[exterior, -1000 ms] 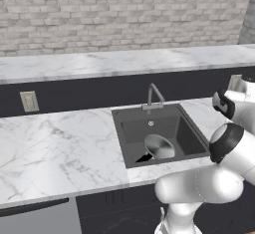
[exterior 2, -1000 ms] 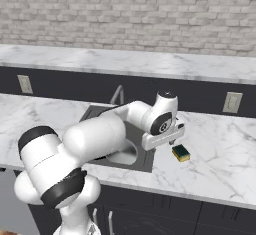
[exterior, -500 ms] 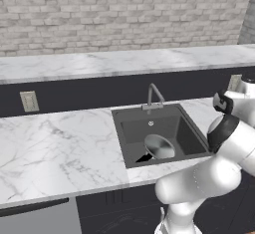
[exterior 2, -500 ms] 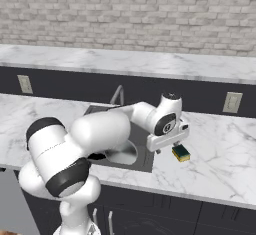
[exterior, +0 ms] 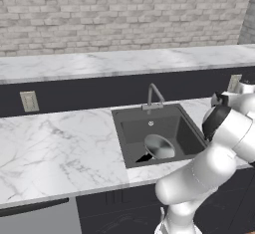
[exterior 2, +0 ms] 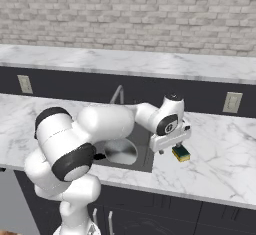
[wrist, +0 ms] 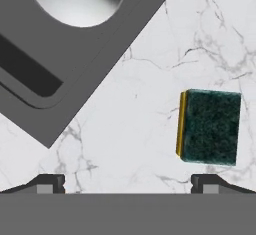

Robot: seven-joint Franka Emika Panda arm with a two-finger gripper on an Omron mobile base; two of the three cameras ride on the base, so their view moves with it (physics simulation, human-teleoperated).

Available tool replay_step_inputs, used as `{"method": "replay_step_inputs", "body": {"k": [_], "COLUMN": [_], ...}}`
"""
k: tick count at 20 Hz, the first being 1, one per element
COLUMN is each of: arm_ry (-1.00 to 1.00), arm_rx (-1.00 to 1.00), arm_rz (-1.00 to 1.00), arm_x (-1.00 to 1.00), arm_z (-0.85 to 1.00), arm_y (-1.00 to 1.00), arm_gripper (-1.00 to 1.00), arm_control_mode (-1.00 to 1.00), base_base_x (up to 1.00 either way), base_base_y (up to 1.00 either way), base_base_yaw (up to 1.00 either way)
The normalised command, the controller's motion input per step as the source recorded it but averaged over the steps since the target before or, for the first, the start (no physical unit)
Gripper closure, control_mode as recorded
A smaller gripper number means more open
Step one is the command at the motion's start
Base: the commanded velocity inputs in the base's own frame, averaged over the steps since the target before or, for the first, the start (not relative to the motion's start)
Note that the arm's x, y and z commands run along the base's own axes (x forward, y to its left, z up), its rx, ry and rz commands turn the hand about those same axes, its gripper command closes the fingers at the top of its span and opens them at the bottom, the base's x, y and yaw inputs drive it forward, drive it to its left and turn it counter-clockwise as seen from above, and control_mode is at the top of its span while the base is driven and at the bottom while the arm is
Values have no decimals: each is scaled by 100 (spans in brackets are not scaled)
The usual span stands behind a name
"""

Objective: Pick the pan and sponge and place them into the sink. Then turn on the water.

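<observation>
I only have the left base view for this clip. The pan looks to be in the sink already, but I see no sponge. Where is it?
Observer: The sponge lies on the marble counter just right of the sink, dark scouring side up.
Operator: Is the gripper on it?
Observer: No. The gripper hangs above the counter with its jaws wide open and nothing between them; in the hand view the sponge sits off toward one fingertip.
Operator: And the water?
Observer: In the right base view no stream falls onto the pan.
</observation>
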Motion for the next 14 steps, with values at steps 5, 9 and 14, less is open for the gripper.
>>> {"method": "replay_step_inputs", "body": {"k": [5,9,14], "arm_ry": [2,1,0], "arm_rx": [0,1,2], "arm_rz": [3,4,4], "arm_x": [5,5,11], "arm_z": [-15,-5,-2], "arm_y": [-17,-19,-12], "arm_gripper": [-100,-100,-100], "arm_control_mode": [-100,-100,-100], "base_base_x": [0,0,0], "base_base_y": [0,0,0], "base_base_yaw": [0,0,0]}}
